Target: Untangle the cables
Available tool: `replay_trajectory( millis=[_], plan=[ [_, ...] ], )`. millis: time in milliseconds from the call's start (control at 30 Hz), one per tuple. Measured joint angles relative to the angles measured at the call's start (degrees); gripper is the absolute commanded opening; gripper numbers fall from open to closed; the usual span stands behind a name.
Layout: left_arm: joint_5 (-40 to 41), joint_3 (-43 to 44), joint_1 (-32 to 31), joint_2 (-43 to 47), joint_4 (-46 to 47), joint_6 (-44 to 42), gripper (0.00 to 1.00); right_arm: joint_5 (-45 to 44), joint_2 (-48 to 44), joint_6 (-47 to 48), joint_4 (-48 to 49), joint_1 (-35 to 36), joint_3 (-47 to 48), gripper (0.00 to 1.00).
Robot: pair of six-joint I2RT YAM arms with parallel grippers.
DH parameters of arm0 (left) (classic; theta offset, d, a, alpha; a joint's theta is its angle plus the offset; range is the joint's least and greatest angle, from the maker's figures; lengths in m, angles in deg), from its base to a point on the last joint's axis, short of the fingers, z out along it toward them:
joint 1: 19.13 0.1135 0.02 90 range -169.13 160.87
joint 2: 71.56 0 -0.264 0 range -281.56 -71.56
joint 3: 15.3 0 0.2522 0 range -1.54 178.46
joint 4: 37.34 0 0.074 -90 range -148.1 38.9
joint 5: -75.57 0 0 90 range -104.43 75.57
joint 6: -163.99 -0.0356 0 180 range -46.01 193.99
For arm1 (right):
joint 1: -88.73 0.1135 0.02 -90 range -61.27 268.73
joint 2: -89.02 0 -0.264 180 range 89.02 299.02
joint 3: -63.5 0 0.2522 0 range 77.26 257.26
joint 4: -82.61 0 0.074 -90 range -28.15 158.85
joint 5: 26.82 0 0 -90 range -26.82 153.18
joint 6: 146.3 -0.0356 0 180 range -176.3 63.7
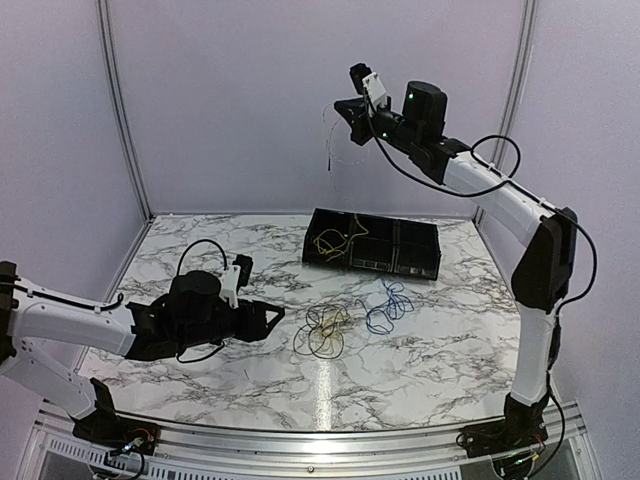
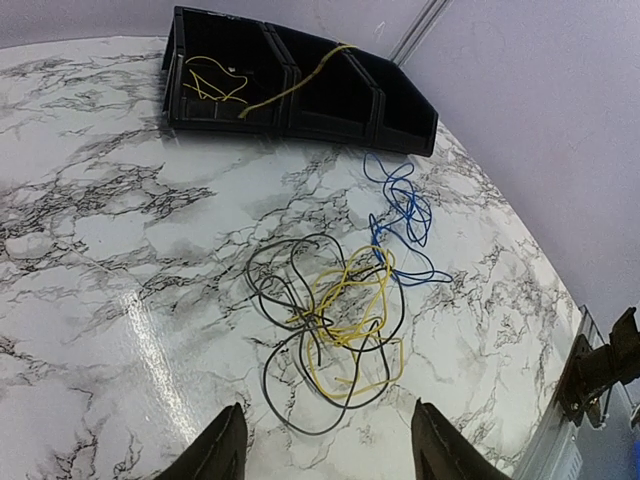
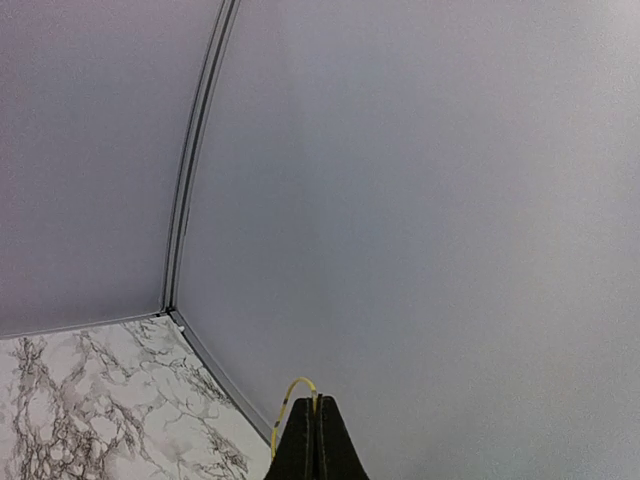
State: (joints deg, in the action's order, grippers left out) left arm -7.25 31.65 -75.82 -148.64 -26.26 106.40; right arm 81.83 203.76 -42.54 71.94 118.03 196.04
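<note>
A tangle of black cable [image 2: 278,290] and yellow cable [image 2: 352,312] lies on the marble table, with a blue cable [image 2: 402,200] touching its far right side. In the top view the tangle [image 1: 322,333] sits mid-table and the blue cable [image 1: 388,305] to its right. My left gripper [image 2: 327,412] is open and empty, low over the table, just short of the tangle; in the top view the left gripper [image 1: 270,322] is left of it. My right gripper [image 1: 347,108] is raised high by the back wall, shut on the end of another yellow cable [image 3: 293,392], which runs down into the black tray [image 2: 300,86].
A black tray [image 1: 415,265] with several compartments stands at the back of the table; its left compartment holds a yellow coil [image 2: 213,84]. The walls close in at the back and sides. The base of my right arm sits at the table's edge.
</note>
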Motion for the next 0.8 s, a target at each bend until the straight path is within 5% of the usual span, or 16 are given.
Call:
replay_trajectory(
  millis=[467, 800],
  plan=[
    [1.77, -3.3, 0.0, 4.2, -1.01, 2.45, 0.59, -2.12, 8.48, 1.66, 2.12, -0.02, 3.04, 0.0],
    [2.75, -4.07, 0.0, 5.46, -1.27, 3.76, 0.59, -1.81, 10.19, 3.89, 1.09, -0.02, -3.93, 0.0]
  ],
)
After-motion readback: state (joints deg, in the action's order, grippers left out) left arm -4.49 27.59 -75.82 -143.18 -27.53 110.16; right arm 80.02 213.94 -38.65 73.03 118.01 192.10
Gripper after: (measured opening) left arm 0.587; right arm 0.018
